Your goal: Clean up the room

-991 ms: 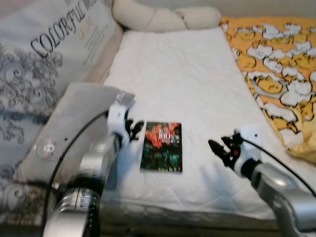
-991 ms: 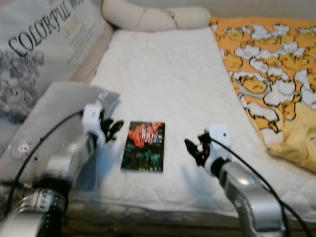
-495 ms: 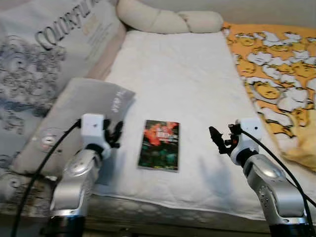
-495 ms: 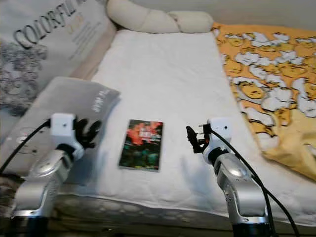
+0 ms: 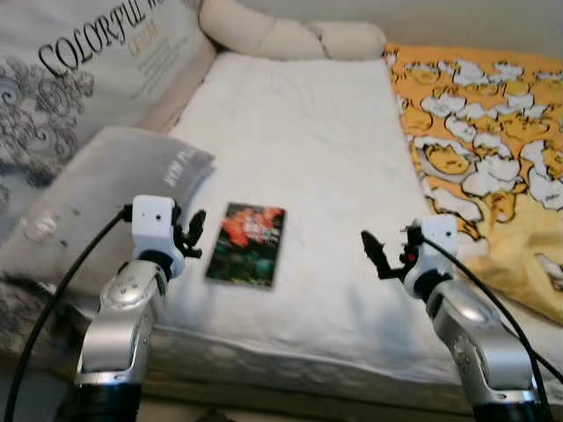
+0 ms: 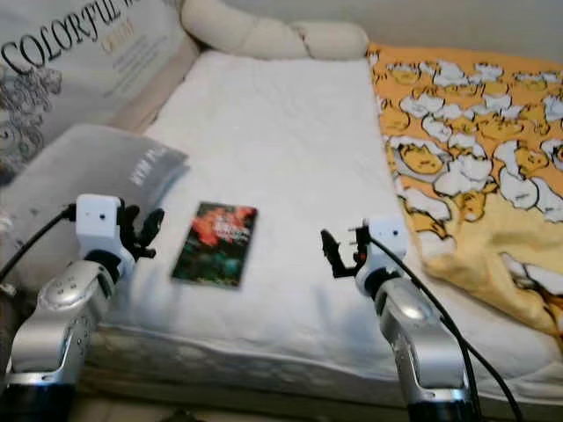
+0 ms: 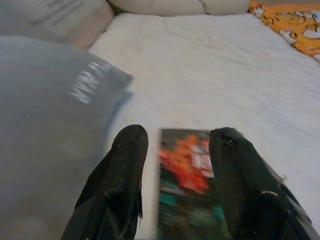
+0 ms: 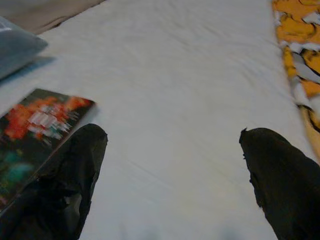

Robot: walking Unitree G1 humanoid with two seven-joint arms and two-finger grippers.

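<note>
Book (image 5: 247, 243) flat on mattress (image 5: 308, 141), long axis toward headboard.

Book (image 5: 245, 243) on mattress (image 5: 308, 132), pillow (image 5: 88, 198) left, blanket (image 5: 493, 141) right

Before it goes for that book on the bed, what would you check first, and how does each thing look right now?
1. Book lying flat on the white mattress: ok.
2. Left pincer open, beside the book and not touching it: ok.
3. Book lined up between the left fingers in the left wrist view: ok.
4. Right pincer open and apart from the book: ok.
5. Grey pillow away from the book's edge: ok.
6. Book's weight or slipperiness: cannot tell.
</note>
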